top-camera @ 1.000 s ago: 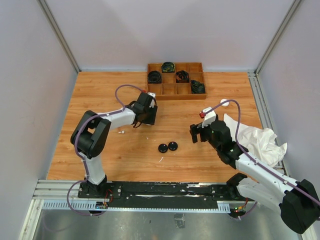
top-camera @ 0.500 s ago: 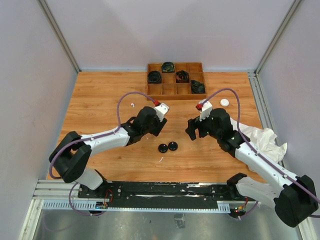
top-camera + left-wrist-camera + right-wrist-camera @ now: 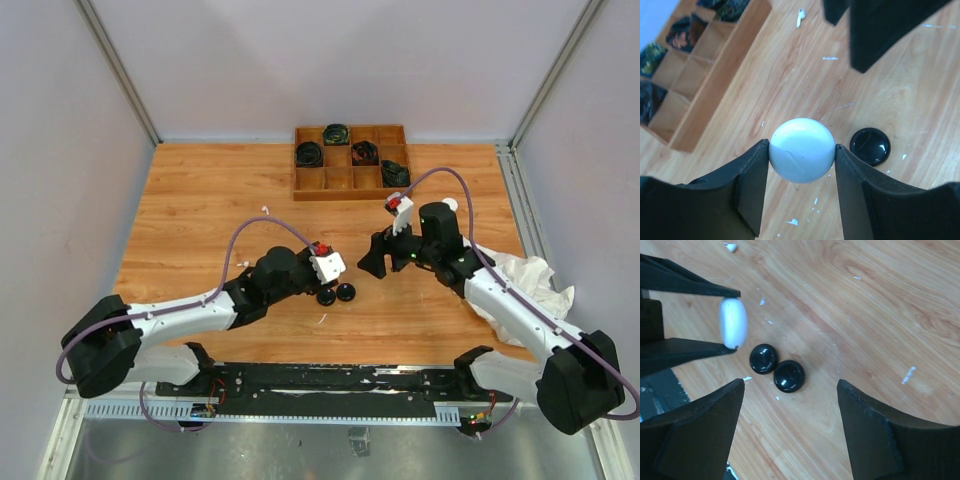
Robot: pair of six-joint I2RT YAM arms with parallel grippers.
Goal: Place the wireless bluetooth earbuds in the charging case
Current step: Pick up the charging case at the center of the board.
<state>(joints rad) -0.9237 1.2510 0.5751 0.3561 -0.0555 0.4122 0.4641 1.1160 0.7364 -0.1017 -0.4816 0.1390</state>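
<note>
My left gripper is shut on a white round charging case, pinched by its sides above the wood. The right wrist view shows the same case edge-on between the left fingers. Two black round cases lie side by side just below it. My right gripper hovers open to the right of them, with nothing between its fingers, and both black cases show below its jaws. A white earbud lies on the wood farther off, and another tiny white earbud lies left of centre.
A wooden compartment tray holding coiled black cables stands at the back. A crumpled white cloth lies at the right edge, and a small white puck shows behind the right arm. White specks dot the wood near the black cases.
My left arm has swung right and toward the near edge, carrying the white case over the black cases. The right gripper has moved left toward it, its jaws narrowing slightly.
</note>
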